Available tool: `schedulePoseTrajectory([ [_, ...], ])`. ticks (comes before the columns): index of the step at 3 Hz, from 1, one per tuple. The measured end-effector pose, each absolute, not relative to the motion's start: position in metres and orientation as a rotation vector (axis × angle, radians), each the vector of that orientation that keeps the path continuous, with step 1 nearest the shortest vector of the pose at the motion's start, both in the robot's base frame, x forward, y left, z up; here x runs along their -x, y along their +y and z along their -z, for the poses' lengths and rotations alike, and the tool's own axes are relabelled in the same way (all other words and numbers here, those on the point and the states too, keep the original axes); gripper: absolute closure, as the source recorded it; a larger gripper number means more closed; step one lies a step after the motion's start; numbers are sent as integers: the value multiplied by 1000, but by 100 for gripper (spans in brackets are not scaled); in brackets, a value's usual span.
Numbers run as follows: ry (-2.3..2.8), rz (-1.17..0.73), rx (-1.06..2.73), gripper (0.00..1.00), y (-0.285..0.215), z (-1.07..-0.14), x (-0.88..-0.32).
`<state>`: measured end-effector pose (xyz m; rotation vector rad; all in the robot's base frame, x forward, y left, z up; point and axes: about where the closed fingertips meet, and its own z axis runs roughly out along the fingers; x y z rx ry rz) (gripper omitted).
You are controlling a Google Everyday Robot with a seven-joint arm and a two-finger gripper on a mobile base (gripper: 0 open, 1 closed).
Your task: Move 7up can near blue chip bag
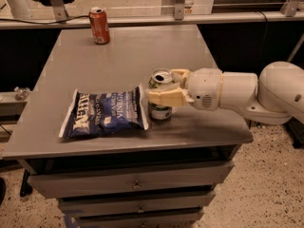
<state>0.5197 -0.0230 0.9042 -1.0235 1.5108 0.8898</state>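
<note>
Camera view shows the pincer opening around the 7up can, which stands upright on the counter just beside the blue chip bag, perhaps touching its crimped end; a red can stands well apart.

Smooth white rounded arm — gripper over the table, cream fingers.

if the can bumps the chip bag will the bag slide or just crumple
The bag looks puffy and light, lying flat on the smooth table, so it would probably slide, its crimped edge buckling first. The can, between the end effector's open fingers beside the bag, seems stiff and should not dent.
</note>
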Motion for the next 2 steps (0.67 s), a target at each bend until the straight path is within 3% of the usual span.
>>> schedulePoseTrajectory([
  [2, 1497, -924, 1059, 12, -14, -901, -513],
])
